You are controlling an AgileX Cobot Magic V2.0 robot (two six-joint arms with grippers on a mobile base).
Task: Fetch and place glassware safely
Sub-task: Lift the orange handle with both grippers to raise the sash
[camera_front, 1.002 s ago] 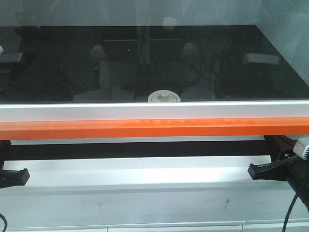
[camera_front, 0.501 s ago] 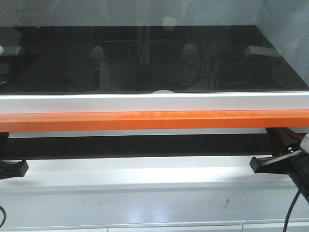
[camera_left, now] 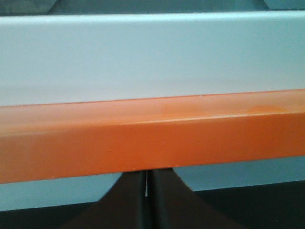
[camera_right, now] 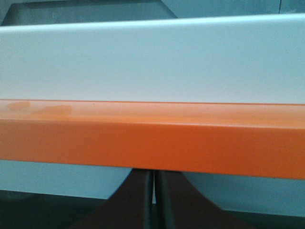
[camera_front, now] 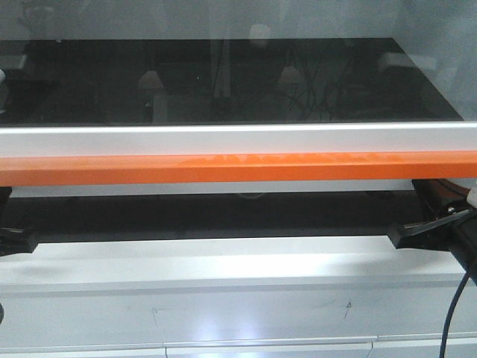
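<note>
The glass jar with the cream lid is hidden in every view. A sliding window has a dark glass pane point(camera_front: 223, 82), a white lower frame point(camera_front: 238, 139) and an orange bar point(camera_front: 238, 168) along its bottom edge. My left gripper point(camera_front: 22, 240) sits at the far left below the bar, and my right gripper point(camera_front: 399, 236) at the far right. In the left wrist view the left gripper point(camera_left: 146, 172) is shut, its tips right under the orange bar point(camera_left: 152, 138). In the right wrist view the right gripper point(camera_right: 153, 172) is shut the same way under the bar point(camera_right: 152, 143).
A dark gap point(camera_front: 223, 216) lies open between the orange bar and the white ledge point(camera_front: 223, 268). White cabinet fronts point(camera_front: 223, 317) run below the ledge. A black cable point(camera_front: 449, 321) hangs at the lower right.
The window with its orange bar has slid upward and the gap beneath has widened. The jar's lid, seen through the glass one second ago, is now covered by the frame. Both grippers rose slightly.
</note>
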